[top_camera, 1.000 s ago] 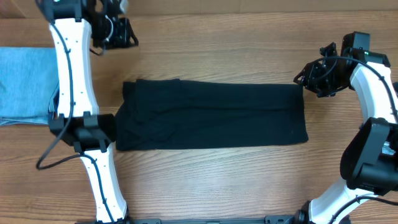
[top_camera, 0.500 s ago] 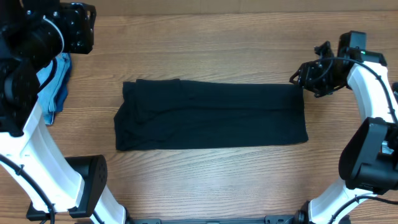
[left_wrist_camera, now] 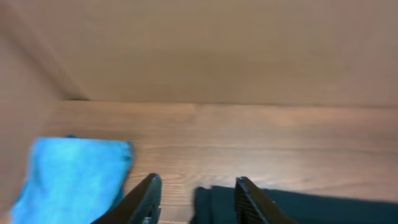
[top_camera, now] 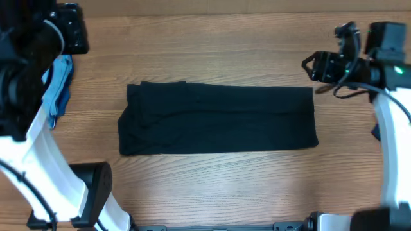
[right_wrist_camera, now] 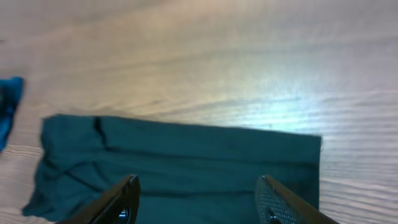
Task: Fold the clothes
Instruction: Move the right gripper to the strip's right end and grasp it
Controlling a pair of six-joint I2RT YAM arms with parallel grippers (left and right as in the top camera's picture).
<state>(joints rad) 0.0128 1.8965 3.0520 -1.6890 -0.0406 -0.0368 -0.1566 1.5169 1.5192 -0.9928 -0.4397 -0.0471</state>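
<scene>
Overhead view: a plain black fabric T-shirt [top_camera: 218,120] lies flat at the centre of the brown wooden desk [top_camera: 212,186]. It is folded into a long rectangle whose long axis runs from 9 to 3 o'clock. Creases and overlapped layers are noted at the 9 o'clock end. The 3 o'clock end is smooth and square.

A crumpled light blue cloth garment [top_camera: 59,83] is recorded at 10 o'clock from the T-shirt. It is apart from the T-shirt and partly hidden by the left arm.

Left claw [left_wrist_camera: 198,186]: in the left wrist view the two dark fingers are seen parted to a moderate gap. Nothing is held between them and nothing is touched. An end of the T-shirt is seen on the desk below the gap, and the light blue garment lies toward 9 o'clock of the fingers in that view. The claw is held above the desk.

Right claw [right_wrist_camera: 199,186]: the fingers are seen spread wide, wider than the left pair, and empty. The whole T-shirt is seen on the desk below and beyond them, and no contact is observed. In the overhead view this claw is placed at 2 o'clock from the T-shirt, just beyond its far right corner and clear of the fabric.
</scene>
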